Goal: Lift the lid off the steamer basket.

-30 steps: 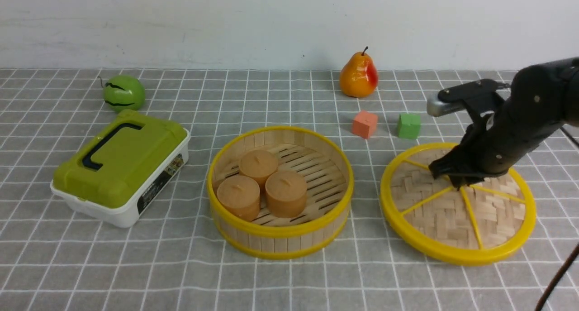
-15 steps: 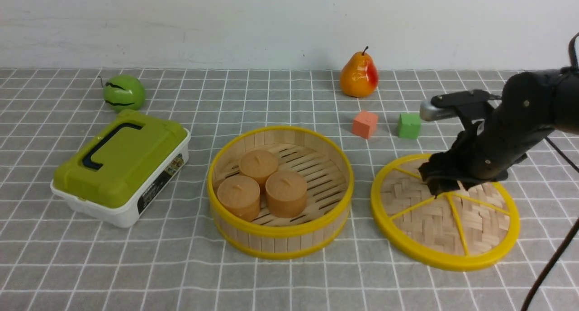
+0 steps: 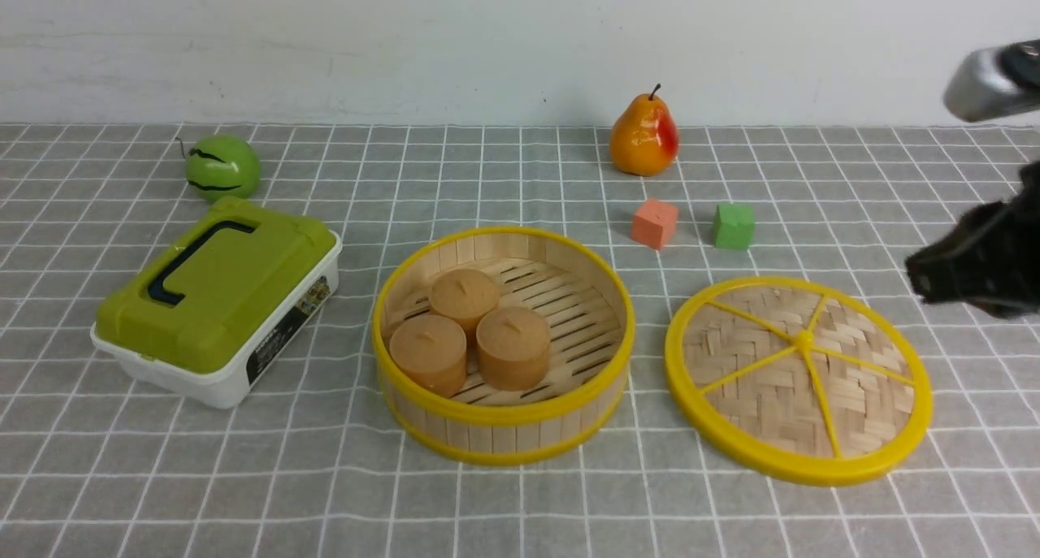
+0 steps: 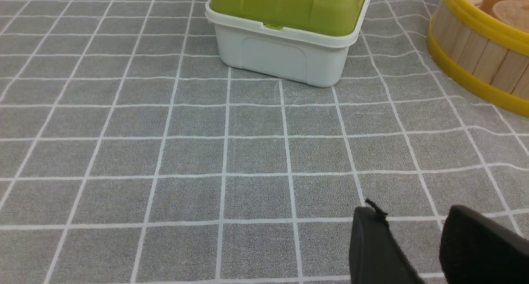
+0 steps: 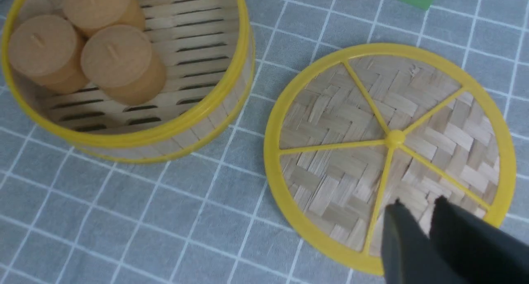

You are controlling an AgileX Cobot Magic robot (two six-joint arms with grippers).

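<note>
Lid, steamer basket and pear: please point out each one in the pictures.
lid [image 3: 804,339], front view, on its central knob
steamer basket [image 3: 504,416], front view, on the near top rim
pear [image 3: 642,140], front view, on its orange body

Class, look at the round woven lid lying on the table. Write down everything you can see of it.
The lid is a flat round disc of pale woven bamboo strips. It has a yellow plastic rim and five yellow spokes that meet at a small central knob. It lies flat on the grey checked tablecloth, off the steamer basket and to its right, with a gap between them. Only the cloth touches it. The right end effector hangs near its right edge, apart from it.
</note>
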